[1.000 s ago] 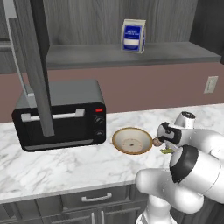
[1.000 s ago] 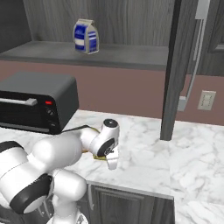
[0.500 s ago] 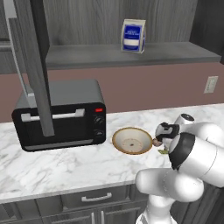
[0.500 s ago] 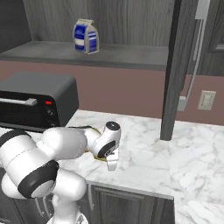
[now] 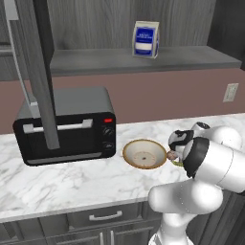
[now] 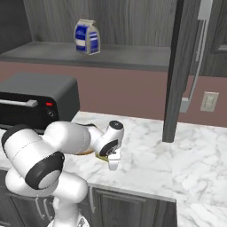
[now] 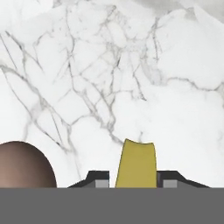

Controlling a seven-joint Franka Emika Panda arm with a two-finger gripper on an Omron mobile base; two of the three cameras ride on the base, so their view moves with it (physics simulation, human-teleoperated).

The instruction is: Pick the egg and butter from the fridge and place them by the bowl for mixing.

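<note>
**Butter going down beside the bowl, egg already there**

The scene is a marble worktop (image 5: 72, 177) under a grey shelf, with a black toaster oven (image 5: 67, 125) at the back and a blue-and-white carton (image 5: 145, 39) up on the shelf. I take the bowl (image 5: 144, 154) as my landmark. It sits on the marble just to the right of the toaster oven, shallow and round, tan with a brownish rim and a pale inside, and it looks empty to me.

My hand (image 7: 135, 178) hangs low over the marble on the far side of the bowl from the toaster oven, close to its rim. In the hand view the butter (image 7: 136, 164) stands between the two dark tips, a thin yellow stick seen end-on, flat-sided and plain in colour. The jaws are narrow and sit right at its sides; I cannot tell whether they are gripping it or have begun to let it go. I judge it is being held this low so it can be set down gently rather than dropped.

The egg (image 7: 25, 165) lies on the marble just beside the butter, brownish-pink and rounded, near the bowl. That placement makes sense: both ingredients are meant to end up by the bowl, ready for mixing
</note>
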